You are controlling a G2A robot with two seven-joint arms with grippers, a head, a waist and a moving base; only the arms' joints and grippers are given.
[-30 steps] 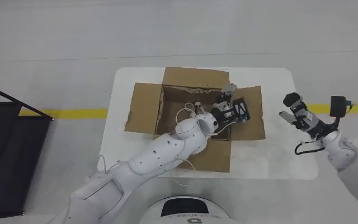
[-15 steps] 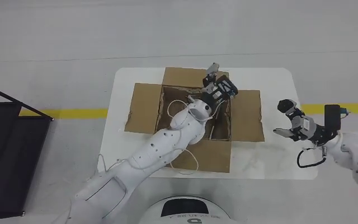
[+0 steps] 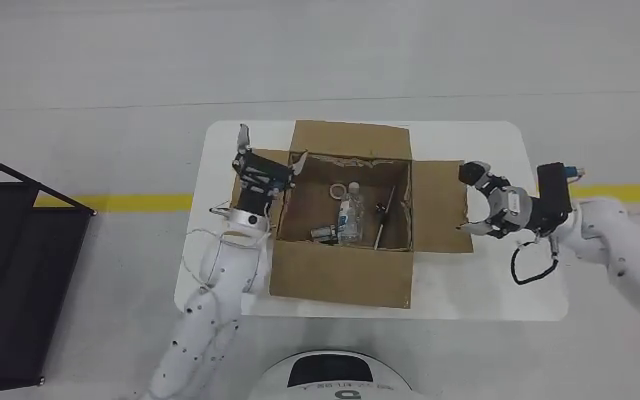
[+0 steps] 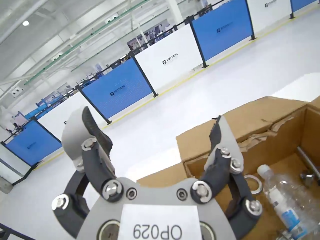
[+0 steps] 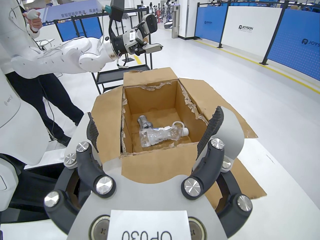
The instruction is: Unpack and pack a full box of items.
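The left gripper [image 3: 265, 165] and right gripper [image 3: 468, 200] hung spread and empty either side of the box [image 3: 340, 278], where the bottle [image 3: 346, 218] lay deep among seemingly metal parts, so a reach might snag a flap.

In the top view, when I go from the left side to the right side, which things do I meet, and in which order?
left gripper → plastic bottle → metal rod → right gripper
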